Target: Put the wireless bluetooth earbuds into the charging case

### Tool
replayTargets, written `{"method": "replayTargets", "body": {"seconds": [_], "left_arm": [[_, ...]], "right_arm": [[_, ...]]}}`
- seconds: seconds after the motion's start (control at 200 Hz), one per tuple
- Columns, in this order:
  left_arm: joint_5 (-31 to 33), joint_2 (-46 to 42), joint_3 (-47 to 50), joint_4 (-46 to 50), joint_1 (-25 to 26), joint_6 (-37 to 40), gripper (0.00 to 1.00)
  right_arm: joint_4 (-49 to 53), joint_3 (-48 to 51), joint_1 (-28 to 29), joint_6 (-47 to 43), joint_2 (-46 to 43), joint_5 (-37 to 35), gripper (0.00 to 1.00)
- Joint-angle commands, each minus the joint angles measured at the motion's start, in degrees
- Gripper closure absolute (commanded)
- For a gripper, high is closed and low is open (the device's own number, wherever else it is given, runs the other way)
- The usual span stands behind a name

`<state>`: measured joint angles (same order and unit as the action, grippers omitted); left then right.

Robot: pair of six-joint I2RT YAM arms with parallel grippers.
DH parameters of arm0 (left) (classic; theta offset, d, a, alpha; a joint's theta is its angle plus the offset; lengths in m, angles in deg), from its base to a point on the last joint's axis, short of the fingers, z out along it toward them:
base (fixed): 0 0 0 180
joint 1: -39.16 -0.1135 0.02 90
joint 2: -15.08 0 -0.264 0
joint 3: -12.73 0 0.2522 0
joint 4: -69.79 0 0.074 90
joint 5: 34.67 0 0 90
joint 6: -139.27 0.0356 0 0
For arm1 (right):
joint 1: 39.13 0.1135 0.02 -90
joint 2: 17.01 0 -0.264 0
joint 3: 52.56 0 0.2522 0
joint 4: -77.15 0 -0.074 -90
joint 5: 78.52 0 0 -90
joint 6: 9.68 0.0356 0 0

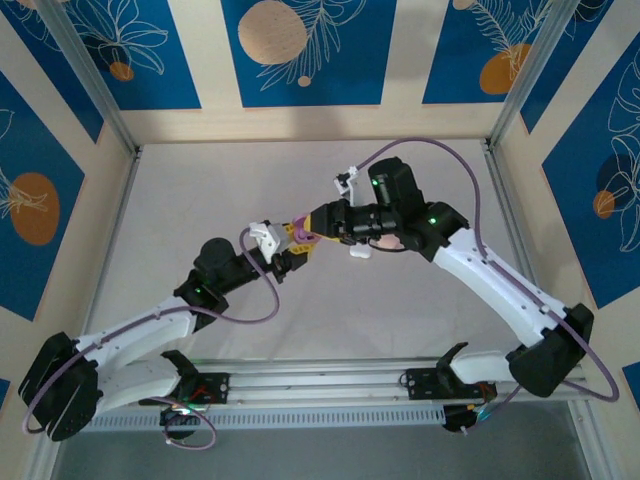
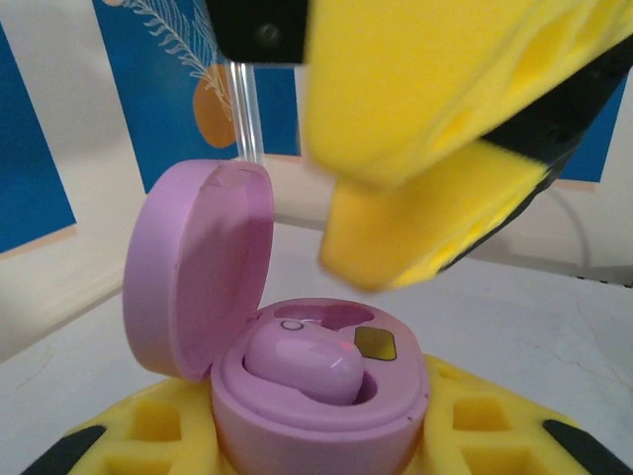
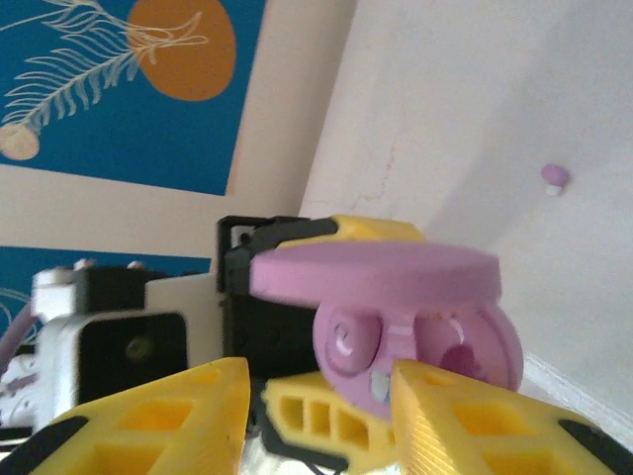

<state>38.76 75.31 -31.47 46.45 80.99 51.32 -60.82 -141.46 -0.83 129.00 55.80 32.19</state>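
Above the counter (image 1: 200,190), the left pincer (image 2: 316,450) grips an open lilac case (image 2: 198,267) with one lilac earbud (image 2: 302,361) seated inside, the right pincer (image 3: 316,416) partly open close by

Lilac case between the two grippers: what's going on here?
The left gripper holds the open lilac case. One seated earbud fills a well; the well beside it looks empty. The right gripper hovers close by, jaws open, and a loose earbud lies on the table.

Bright, even light with soft shadows, wrist views slightly blurred up close, overhead view sharp
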Motion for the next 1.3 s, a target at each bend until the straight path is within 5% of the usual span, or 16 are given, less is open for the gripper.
{"method": "replayTargets", "body": {"seconds": [0.0, 0.27, 0.43, 0.55, 0.79, 1.296], "left_arm": [[2.64, -1.85, 0.38, -1.15, 0.5, 0.55, 0.78], [6.76, -6.61, -0.4, 4.13, 0.48, -0.02, 0.77], [8.42, -11.03, -2.11, 10.11, 0.51, -0.11, 0.77], [9.34, -13.82, -2.87, 12.03, 0.54, 0.16, 0.77], [8.4, -16.69, -6.3, 16.27, 0.54, 0.09, 0.77], [8.01, -19.4, -7.82, 20.21, 0.54, 1.27, 0.76]], "right_arm": [[-1.11, 0.34, 0.29, -3.84, -5.32, -2.1, 0.56], [0.62, 11.0, -5.82, -1.83, -15.3, -18.1, 0.55], [2.49, 17.96, -15.6, -0.03, -13.66, -10.9, 0.55], [0.55, 20.54, -17.02, -1.45, -7.45, -5.88, 0.57], [-2.94, 14.19, -10.56, -3.65, 14.28, -0.81, 0.61], [9.11, -21.8, 2.04, -14.75, 51.86, 1.67, 0.6]]}}
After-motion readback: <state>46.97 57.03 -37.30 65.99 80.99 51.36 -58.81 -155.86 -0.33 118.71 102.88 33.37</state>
